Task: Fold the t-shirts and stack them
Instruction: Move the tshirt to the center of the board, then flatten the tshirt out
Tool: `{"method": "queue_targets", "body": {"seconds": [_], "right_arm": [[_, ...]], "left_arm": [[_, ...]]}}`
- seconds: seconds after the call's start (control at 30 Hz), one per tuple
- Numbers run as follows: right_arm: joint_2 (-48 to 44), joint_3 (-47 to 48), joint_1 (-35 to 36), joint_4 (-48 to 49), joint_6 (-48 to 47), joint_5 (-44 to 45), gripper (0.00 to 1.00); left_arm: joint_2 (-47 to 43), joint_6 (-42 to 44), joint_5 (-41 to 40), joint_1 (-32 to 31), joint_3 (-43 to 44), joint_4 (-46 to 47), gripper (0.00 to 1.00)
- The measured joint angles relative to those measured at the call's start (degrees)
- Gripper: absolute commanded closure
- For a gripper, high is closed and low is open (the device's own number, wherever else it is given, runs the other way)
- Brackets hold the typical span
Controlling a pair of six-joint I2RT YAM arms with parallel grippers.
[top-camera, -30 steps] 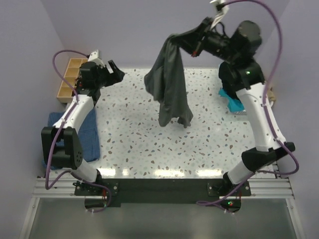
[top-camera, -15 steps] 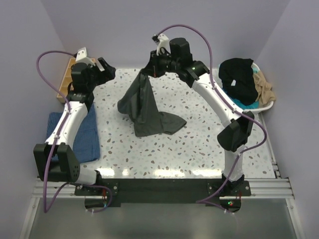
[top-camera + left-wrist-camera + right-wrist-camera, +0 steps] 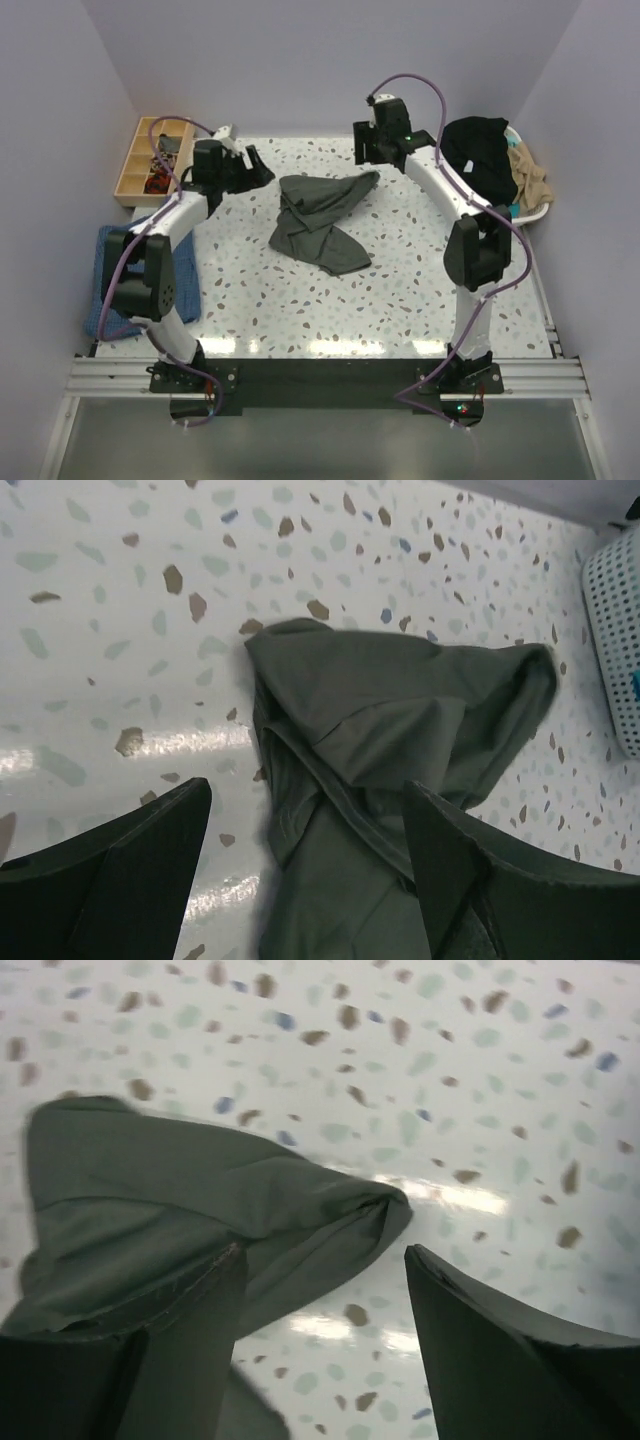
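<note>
One speckled bench is recorded from above, with both arms reached toward its far edge.

- The grey t-shirt is found crumpled in a loose heap on the far half of the bench, roughly midway between the left and right edges. It lies unfolded, and no part of it is lifted.
- A blue cloth is laid flat along the left edge, partly covered by the left arm.
- A black t-shirt is draped over a white basket at the far right corner, with a tan t-shirt beside it.
- A wooden tray with compartments is noted at the far left corner.
- The left gripper is held just left of the grey heap. In the left wrist view its fingers are spread wide with nothing between them, and the shirt is seen below.
- The right gripper is placed at the heap's far right tip. Its fingers are likewise parted and nothing is gripped.
</note>
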Motion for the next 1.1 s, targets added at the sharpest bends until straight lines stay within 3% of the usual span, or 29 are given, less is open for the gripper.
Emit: {"method": "queue_targets", "body": {"seconds": [0.2,0.53,0.6,0.67,0.73,0.77,0.87,0.93,1.0,1.1], "right_arm": [[-1.09,-8.96,-4.02,-0.42,-0.59,10.62,0.22],[-9.4,-20.22,-2.43,1.25,1.81,1.01,0.22],[-10.21,-22.16,-2.23,1.6,2.05,-0.11,0.23],[-10.43,-23.47,-2.21,1.79,2.23,-0.9,0.23],[-10.64,-25.62,-2.25,2.12,2.4,-1.4,0.23],[-10.73,-26.6,-2.25,2.1,2.51,-1.88,0.23],[-10.75,-28.26,-2.25,2.05,2.89,-3.15,0.23],[-10.86,-28.72,-2.23,2.21,3.13,-4.04,0.23],[-11.37,-29.42,-2.12,2.56,3.28,-4.52,0.23],[-12.79,-30.84,-1.97,2.67,3.41,-5.57,0.23]], "left_arm": [[7.96,-0.17,1.79,-4.61,2.19,-0.15,0.18],[16.15,-0.42,2.67,-9.79,12.59,1.42,0.2],[18.03,-0.44,2.67,-10.29,13.75,1.62,0.32],[19.8,-0.59,2.58,-10.8,14.62,1.68,0.55],[21.62,-0.76,2.45,-11.3,15.69,1.55,0.67],[22.47,-0.7,2.47,-11.58,16.22,1.49,0.79],[24.39,-0.66,2.49,-12.26,17.53,1.18,1.0],[25.44,-0.5,2.54,-12.68,18.58,0.85,1.0],[25.86,-0.35,2.51,-12.9,19.26,0.59,0.79],[25.94,0.24,2.51,-13.0,20.68,-0.46,0.66]]}}
